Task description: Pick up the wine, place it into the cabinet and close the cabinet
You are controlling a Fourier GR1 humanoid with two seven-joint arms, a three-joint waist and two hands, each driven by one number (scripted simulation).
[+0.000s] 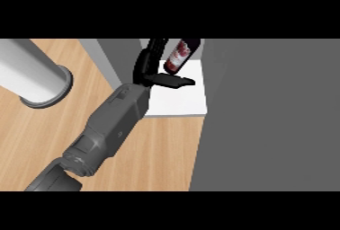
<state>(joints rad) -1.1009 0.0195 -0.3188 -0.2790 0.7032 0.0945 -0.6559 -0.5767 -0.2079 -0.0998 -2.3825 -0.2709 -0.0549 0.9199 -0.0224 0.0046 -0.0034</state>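
Note:
The wine bottle, dark with a red and white label, stands inside the cabinet on its white floor, leaning a little to the right. My left hand is just left of the bottle. Its fingers point straight up along the bottle's side and its thumb sticks out to the right below the bottle. The hand is open, and I cannot tell whether the fingers touch the bottle. My grey forearm runs in from the lower left. The right hand does not show.
A large dark grey panel, seemingly the open cabinet door, fills the right side. A light grey cylinder with a flanged base stands on the wooden counter at the left. The cabinet's grey side wall is behind my forearm.

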